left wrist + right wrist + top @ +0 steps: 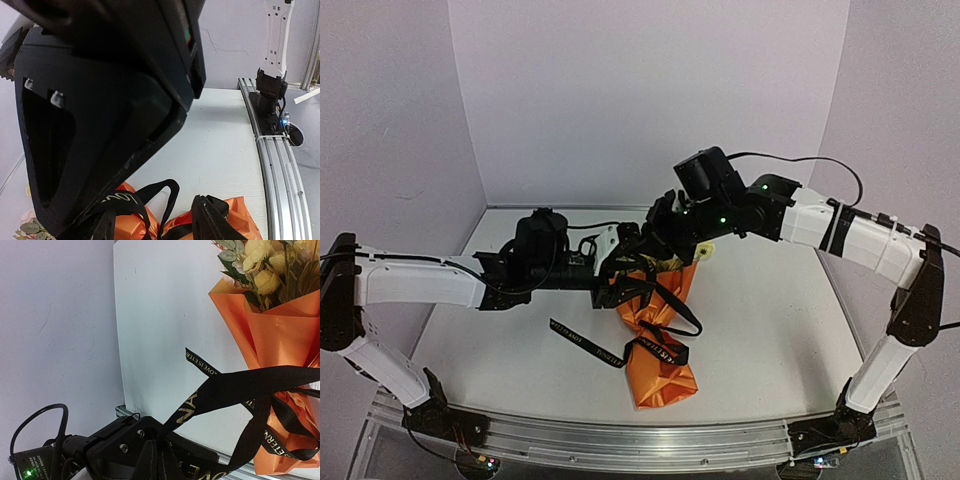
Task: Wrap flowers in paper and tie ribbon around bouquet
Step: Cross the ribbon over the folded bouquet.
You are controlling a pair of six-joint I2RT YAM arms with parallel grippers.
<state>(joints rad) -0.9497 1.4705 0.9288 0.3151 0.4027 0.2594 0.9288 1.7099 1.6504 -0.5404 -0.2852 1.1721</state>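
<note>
White tabletop (770, 330) is carrying the bouquet (660, 378); right gripper (156, 454) is pinching the ribbon (250, 385); whether the left gripper (620, 272) is gripping, I cannot tell. Tying is seemingly underway, needing the knot tensioned next.

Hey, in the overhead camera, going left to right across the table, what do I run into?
Left arm, loose end of the ribbon, paper, right arm.

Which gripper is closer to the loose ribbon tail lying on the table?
Left. The left gripper is at the bouquet's left edge, just beyond and right of the ribbon's tail; the right gripper is farther back, above the flower end.
</note>
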